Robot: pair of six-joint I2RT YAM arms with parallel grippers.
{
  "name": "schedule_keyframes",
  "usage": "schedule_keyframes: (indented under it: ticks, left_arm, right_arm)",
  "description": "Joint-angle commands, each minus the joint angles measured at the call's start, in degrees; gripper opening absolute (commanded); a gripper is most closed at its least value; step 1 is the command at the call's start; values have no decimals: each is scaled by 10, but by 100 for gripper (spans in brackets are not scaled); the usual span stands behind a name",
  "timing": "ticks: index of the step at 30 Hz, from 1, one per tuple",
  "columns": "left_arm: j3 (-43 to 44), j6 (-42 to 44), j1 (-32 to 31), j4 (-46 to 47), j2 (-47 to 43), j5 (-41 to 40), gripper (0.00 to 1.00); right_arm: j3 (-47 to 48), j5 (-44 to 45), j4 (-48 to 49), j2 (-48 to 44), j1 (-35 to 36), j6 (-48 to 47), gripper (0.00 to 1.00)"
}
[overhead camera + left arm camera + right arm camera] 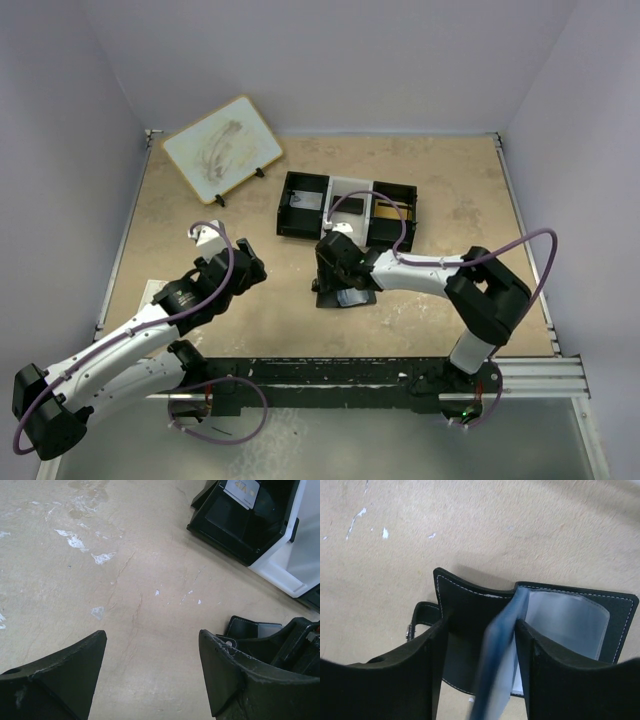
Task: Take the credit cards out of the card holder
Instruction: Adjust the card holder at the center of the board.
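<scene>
Opened card holder (465, 615) lies flat on the counter (530, 525), directly under the right pincer (481, 626). A pale grey-blue credit card (495, 665), blurred, stands on edge out of the fold between the two fingers, flat faces toward them, long axis running up toward the wrist. It sits close against the finger on the right of the wrist view, with a gap on the other side, so the jaws read as apart, not clamped. Left pincer (152, 635) gapes wide over the counter, well off to the holder's left. The right arm is clearly nearer and probably just needs to close and lift
</scene>
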Motion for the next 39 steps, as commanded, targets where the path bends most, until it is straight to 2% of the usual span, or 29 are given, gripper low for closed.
schedule_keyframes:
  ticks: [1, 5, 9, 12, 14, 17, 21, 24, 25, 28, 33, 36, 37, 39]
  left_arm:
    - [25, -11, -2, 11, -4, -1, 72]
    - [25, -11, -2, 12, -3, 1, 72]
    - [25, -13, -2, 11, -4, 5, 72]
    - [25, -13, -2, 11, -4, 6, 72]
    - [25, -12, -2, 11, -5, 6, 72]
    - [25, -14, -2, 12, -4, 8, 72]
    - [25, -13, -2, 12, -5, 9, 71]
    - [25, -15, -2, 15, -4, 9, 71]
    - [23, -15, -2, 17, -3, 11, 71]
    - [22, -16, -2, 24, 4, 16, 71]
    - [21, -16, -2, 27, 15, 21, 71]
    - [20, -16, -2, 25, 14, 21, 71]
    - [21, -15, -2, 24, 13, 22, 71]
    - [23, -13, -2, 22, 12, 19, 71]
  right_arm:
    - [-18, -44, -12, -27, -1, 20, 54]
    - [-25, -59, -9, -40, -5, 20, 54]
    - [-30, -70, -8, -61, -5, 25, 63]
    - [-38, -70, -6, -81, -9, 25, 56]
    - [-42, -75, -5, -89, -15, 22, 47]
    - [-47, -82, -5, -95, -23, 18, 38]
    - [-49, -90, -8, -105, -25, 16, 35]
    - [-54, -90, -5, -113, -26, 18, 23]
    - [-59, -93, 0, -113, -27, 18, 14]
    - [-84, -129, 37, -107, -39, 31, 1]
    - [-140, -192, 143, -95, -60, 64, 0]
    - [-138, -204, 144, -87, -69, 66, 0]
    - [-134, -201, 139, -90, -69, 64, 3]
    - [-126, -200, 130, -106, -70, 58, 16]
